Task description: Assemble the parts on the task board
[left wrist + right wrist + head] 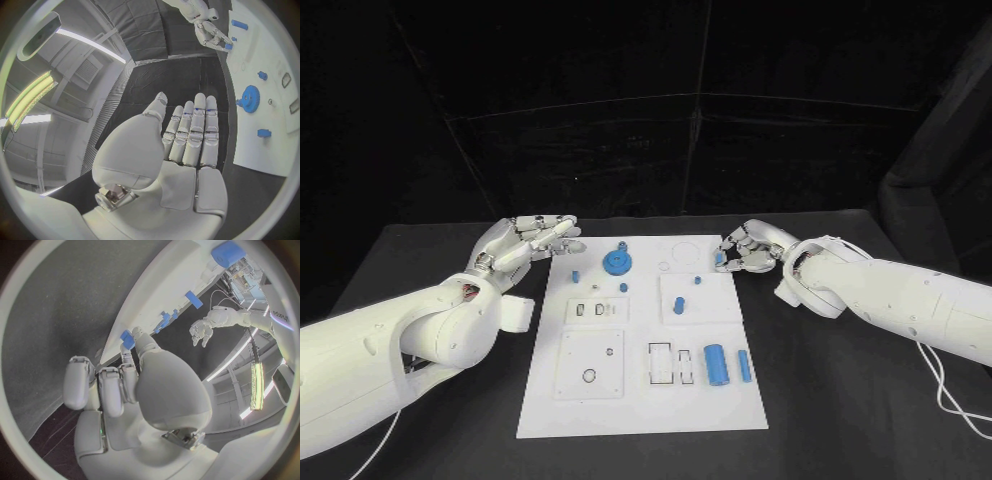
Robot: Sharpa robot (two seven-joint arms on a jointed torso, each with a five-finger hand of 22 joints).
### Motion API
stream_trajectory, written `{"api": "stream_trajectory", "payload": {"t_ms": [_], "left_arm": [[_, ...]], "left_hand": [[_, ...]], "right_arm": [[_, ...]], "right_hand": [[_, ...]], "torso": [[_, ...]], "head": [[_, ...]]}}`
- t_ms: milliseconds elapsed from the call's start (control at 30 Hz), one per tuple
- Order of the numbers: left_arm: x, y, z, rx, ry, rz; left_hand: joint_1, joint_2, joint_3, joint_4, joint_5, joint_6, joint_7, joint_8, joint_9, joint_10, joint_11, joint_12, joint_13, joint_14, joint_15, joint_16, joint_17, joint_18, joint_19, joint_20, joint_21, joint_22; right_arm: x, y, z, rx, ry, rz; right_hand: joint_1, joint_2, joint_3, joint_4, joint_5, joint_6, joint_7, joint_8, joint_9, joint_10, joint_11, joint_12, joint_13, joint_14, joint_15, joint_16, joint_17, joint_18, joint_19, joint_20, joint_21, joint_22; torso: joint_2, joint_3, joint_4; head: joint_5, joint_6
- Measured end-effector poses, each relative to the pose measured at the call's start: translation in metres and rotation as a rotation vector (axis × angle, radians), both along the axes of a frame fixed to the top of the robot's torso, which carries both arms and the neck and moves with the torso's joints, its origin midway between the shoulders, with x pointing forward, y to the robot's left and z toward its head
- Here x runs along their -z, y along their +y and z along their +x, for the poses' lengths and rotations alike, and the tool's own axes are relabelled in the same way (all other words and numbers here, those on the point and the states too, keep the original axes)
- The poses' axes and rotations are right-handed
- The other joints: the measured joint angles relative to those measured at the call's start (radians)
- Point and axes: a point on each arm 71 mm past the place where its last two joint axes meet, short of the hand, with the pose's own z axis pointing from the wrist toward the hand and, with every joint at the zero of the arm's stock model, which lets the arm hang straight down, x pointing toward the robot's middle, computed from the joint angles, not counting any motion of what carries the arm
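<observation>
The right silver hand (750, 251), fingers curled around a small blue part (723, 258), sits at the white task board's (642, 400) far right edge, nearer its sockets than the open, empty left hand (531, 240) off the far left corner.

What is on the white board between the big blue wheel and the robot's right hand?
In the head view, bare white board lies between the blue gear and the right hand, marked with a faint circular outline.

Board (646, 410) looked like matt white plastic, smooth. Blue gear (619, 263) and long cylinder (715, 364): smooth plastic, slight sheen. Table (430, 260) covered in matt black cloth. Left hand (187, 140) glossy silver-white shell.
</observation>
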Motion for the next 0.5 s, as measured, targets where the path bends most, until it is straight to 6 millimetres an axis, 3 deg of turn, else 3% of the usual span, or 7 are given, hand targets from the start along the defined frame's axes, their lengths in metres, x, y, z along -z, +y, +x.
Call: {"api": "stream_trajectory", "payload": {"t_ms": [367,500], "left_arm": [[0.0001,0.0003,0.0002,-0.001,0.000,0.000],[0.0001,0.0004,0.0002,-0.001,0.000,0.001]], "left_hand": [[0.000,0.000,0.003,-0.003,0.000,0.000,0.000,0.000,0.000,0.000,0.000,0.000,0.000,0.000,0.000,0.000,0.001,0.000,0.003,-0.003,0.000,-0.001],[0.000,0.000,0.003,-0.003,0.000,0.000,0.000,0.000,0.000,0.000,0.000,0.000,0.000,0.000,0.000,0.000,0.001,0.000,0.003,-0.003,0.000,-0.001]], "right_arm": [[0.0005,0.0014,0.0005,0.003,-0.001,-0.020],[0.0002,0.0022,0.0006,0.006,-0.006,-0.022]], "right_hand": [[-0.001,0.024,0.023,-0.011,-0.005,0.016,-0.004,0.004,-0.001,0.000,-0.007,0.004,0.001,-0.002,-0.005,0.000,0.000,0.000,0.000,-0.007,0.000,0.003],[0.000,0.040,0.050,-0.018,-0.011,0.037,-0.014,0.011,-0.005,0.000,-0.014,0.005,0.000,-0.003,-0.011,0.000,0.000,0.000,0.004,-0.011,0.000,0.006]], "torso": [[0.000,0.0003,0.0000],[0.000,0.0007,0.0000]], "head": [[0.003,-0.001],[0.004,-0.002]]}}
